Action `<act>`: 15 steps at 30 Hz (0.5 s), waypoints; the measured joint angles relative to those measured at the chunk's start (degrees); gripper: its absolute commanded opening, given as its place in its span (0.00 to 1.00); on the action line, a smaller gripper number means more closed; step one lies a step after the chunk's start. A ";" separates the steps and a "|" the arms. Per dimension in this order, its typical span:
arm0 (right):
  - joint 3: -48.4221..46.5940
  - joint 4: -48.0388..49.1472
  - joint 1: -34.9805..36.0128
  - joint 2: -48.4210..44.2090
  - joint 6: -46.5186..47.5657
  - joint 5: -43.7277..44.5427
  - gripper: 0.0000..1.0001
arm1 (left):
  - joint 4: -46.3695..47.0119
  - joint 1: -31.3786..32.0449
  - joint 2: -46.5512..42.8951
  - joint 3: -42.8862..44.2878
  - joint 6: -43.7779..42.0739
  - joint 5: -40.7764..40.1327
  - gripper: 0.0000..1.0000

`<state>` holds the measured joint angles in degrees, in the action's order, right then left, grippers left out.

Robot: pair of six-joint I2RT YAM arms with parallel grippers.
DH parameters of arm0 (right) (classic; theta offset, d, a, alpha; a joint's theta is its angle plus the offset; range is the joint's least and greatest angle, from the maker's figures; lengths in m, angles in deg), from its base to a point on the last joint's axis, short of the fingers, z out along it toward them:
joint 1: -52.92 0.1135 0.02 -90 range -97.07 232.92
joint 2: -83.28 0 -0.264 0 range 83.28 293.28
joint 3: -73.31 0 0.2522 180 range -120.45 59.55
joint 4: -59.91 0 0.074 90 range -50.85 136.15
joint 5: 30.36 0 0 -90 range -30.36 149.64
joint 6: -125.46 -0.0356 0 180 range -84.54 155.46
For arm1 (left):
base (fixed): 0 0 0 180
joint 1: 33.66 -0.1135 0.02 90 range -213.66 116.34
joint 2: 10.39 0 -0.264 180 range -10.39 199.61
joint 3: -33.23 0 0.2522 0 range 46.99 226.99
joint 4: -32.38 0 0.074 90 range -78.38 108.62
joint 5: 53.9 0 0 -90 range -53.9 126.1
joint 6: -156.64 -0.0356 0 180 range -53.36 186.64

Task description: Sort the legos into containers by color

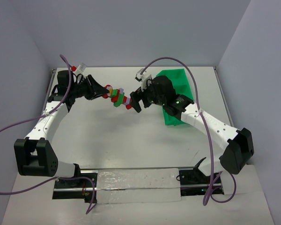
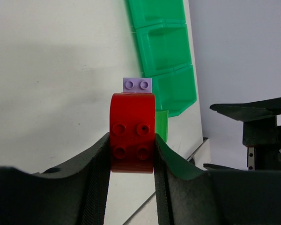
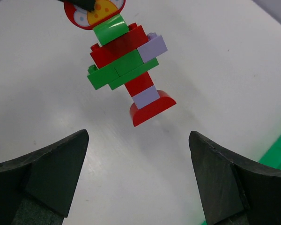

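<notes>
My left gripper [image 1: 104, 91] is shut on one end of a joined stack of legos [image 1: 118, 96] of red, green and purple bricks, held above the table. In the left wrist view its jaws clamp a red studded brick [image 2: 132, 131] with a purple brick [image 2: 137, 85] beyond. My right gripper [image 1: 133, 101] is open just right of the stack's free end. In the right wrist view the stack [image 3: 126, 68] hangs ahead of the open fingers [image 3: 61, 164], ending in a red rounded brick [image 3: 152, 108]. The green tray [image 1: 174, 89] lies behind my right arm.
The tray's compartments show in the left wrist view [image 2: 166, 51]. White walls bound the table on three sides. A clear strip [image 1: 138, 185] and rail run along the near edge between the arm bases.
</notes>
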<state>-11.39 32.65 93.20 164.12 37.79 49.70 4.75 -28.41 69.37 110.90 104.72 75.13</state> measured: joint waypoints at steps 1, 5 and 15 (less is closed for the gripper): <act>0.57 1.11 0.08 0.00 2.04 -0.11 0.95 | -0.73 0.00 0.23 0.37 -0.69 -0.29 0.00; 1.81 5.60 0.71 1.59 9.36 -1.42 0.94 | -3.55 0.00 0.87 1.38 -2.94 -1.07 0.00; 2.18 10.25 1.11 10.98 20.09 -8.84 0.91 | -7.81 0.00 1.63 2.88 -5.89 -1.08 0.00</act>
<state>-9.20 42.90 94.31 175.10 57.88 40.86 -3.06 -28.41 71.00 113.78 98.82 74.05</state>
